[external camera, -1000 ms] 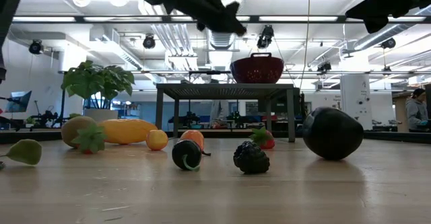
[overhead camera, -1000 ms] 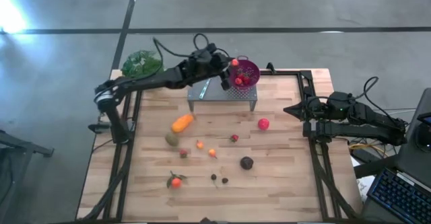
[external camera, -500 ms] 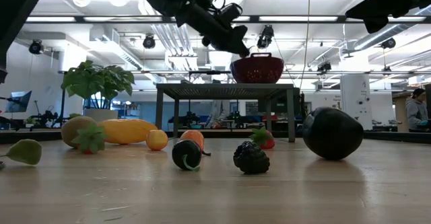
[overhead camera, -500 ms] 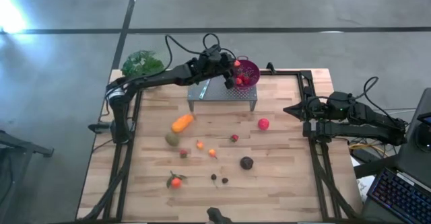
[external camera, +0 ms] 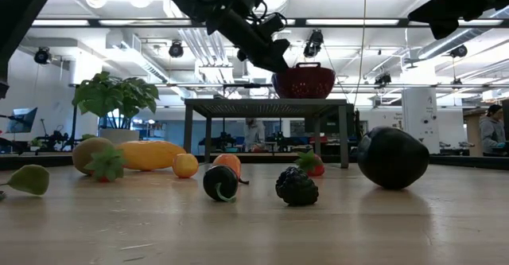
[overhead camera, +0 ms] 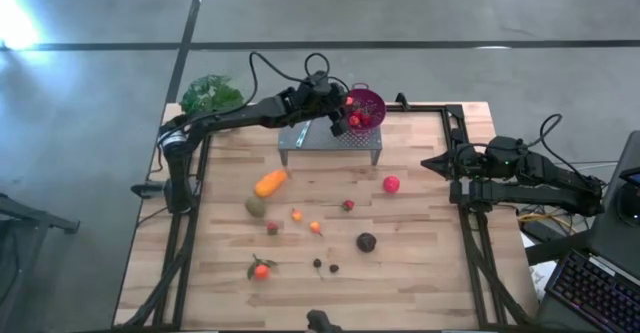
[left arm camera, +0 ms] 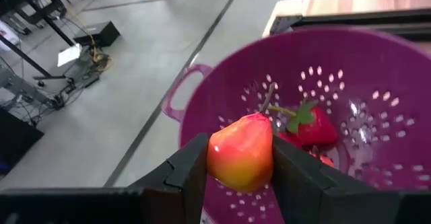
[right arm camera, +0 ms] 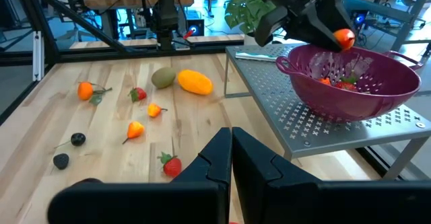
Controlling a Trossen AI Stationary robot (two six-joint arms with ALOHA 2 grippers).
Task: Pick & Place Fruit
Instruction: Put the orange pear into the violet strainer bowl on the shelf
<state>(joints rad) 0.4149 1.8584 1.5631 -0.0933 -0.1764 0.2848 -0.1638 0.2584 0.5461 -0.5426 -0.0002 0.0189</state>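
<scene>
My left gripper (left arm camera: 241, 177) is shut on a small orange-red pear-shaped fruit (left arm camera: 241, 151), just above the near-left rim of the purple colander (overhead camera: 368, 107). The colander stands on a grey perforated stand (overhead camera: 330, 138) at the table's far side. It holds a red strawberry (left arm camera: 313, 126). On the wooden table lie an elongated orange fruit (overhead camera: 270, 183), an olive-green one (overhead camera: 256, 206), a red ball (overhead camera: 391, 184), a dark purple ball (overhead camera: 366, 241) and several tiny pieces. My right gripper (right arm camera: 230, 157) is shut, holds nothing, and waits at the table's right edge. My left gripper pinches the small fruit's two sides (left arm camera: 214, 158) between its two fingers, at the fruit's wide body. The fingers reach from the table's left, slanting a little down. The fruit is lifted clear, over the colander's inside (right arm camera: 343, 37), its stem end pointing away from the fingers.
A leafy green plant (overhead camera: 210, 94) sits off the table's far left corner. The left arm stretches over the stand's left end. Dark frame rails run along the table's left and right edges. Bare wood lies between the stand and the scattered fruit.
My left gripper has gone down and a little toward the table's right, onto the colander, tipping its fingers further down. The orange-red fruit has stayed between its fingers and now hangs just over the colander's rim.
</scene>
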